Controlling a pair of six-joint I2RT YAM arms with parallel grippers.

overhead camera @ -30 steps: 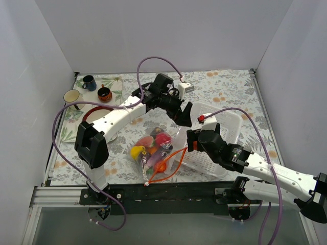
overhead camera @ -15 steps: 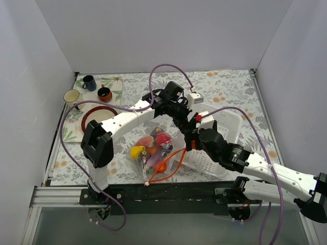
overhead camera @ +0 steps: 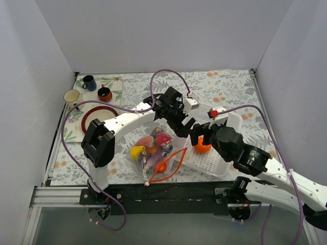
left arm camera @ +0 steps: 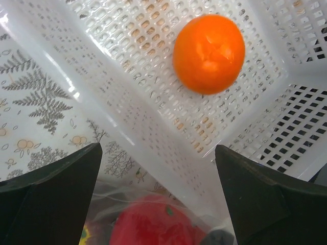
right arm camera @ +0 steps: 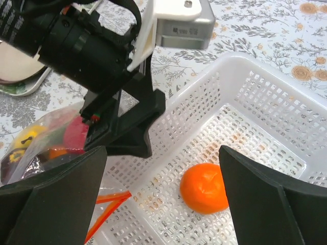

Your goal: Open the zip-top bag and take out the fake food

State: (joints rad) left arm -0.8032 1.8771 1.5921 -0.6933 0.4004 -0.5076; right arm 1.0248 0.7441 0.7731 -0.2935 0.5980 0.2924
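Note:
The zip-top bag (overhead camera: 153, 145) lies left of the white mesh basket (overhead camera: 231, 122), its orange-red zip strip (overhead camera: 168, 162) spread open toward the table's front. Yellow, red and dark fake food pieces show inside it. An orange ball (overhead camera: 203, 147) lies in the basket and also shows in the left wrist view (left arm camera: 208, 53) and the right wrist view (right arm camera: 204, 188). My left gripper (overhead camera: 189, 127) is open and empty over the basket's left rim, above a red piece (left arm camera: 153, 224) in the bag. My right gripper (overhead camera: 201, 135) is open and empty above the orange ball.
Three small mugs (overhead camera: 89, 82) (overhead camera: 104, 94) (overhead camera: 72, 96) stand at the back left near a red-rimmed plate (overhead camera: 97, 115). The left gripper's black body (right arm camera: 122, 122) sits close before my right gripper. White walls enclose the table.
The orange ball now lies in the basket; before, it showed partly between my right gripper's fingers. My right arm has risen and my left gripper has shifted toward the basket's rim.

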